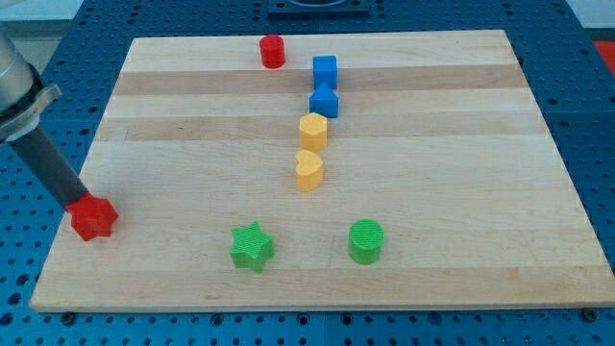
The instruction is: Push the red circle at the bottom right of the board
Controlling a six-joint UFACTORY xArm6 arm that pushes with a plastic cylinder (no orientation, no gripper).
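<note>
The red circle (272, 50) stands near the board's top edge, a little left of centre. My tip (79, 204) is at the board's left edge, touching the top of a red block (93, 218), whose shape looks star-like or hexagonal. The rod slants up to the view's left. The tip is far from the red circle, down and to the left of it.
A column of blocks runs down the middle: blue cube (325, 69), blue block (324, 101), yellow hexagon (312, 130), yellow heart (307, 170). A green star (252, 246) and a green circle (366, 240) sit near the bottom. The wooden board (480, 144) lies on a blue surface.
</note>
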